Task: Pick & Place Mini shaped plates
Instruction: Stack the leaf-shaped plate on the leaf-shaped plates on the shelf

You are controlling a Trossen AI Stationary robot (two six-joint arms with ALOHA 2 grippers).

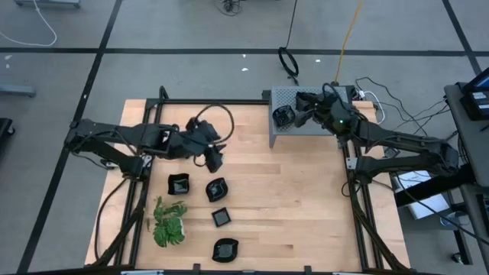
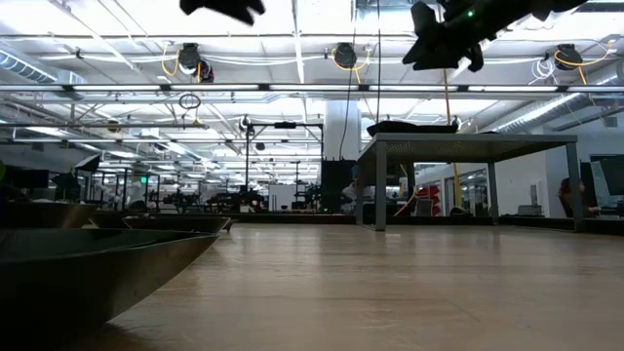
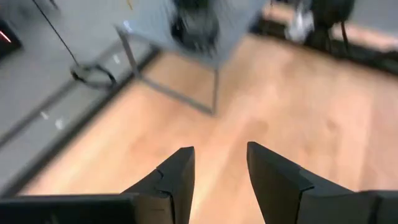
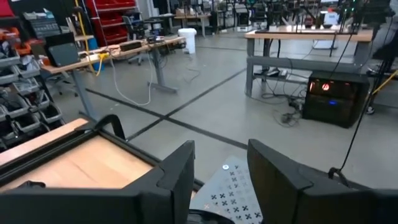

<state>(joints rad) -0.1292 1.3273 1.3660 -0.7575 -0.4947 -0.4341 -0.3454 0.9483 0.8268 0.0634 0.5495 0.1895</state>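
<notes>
**Letting go over the box**

The right tool (image 1: pixel 296 114) hangs over the grey box (image 1: pixel 284 98), fingers apart, nothing in them. A plate (image 1: pixel 283 116) sits on the box. Four plates (image 1: pixel 220 217) wait on the tabletop (image 1: pixel 290 191). The left tool (image 1: pixel 215 160), fingers apart, should come straight down over one.

Lying on the wooden table's left half: 4 glossy black mini plates (image 1: pixel 178 184), (image 1: pixel 216 189), (image 1: pixel 221 218), (image 1: pixel 225 249), apart from one another. Sitting atop the grey box: another dark plate (image 1: pixel 283 115).
</notes>
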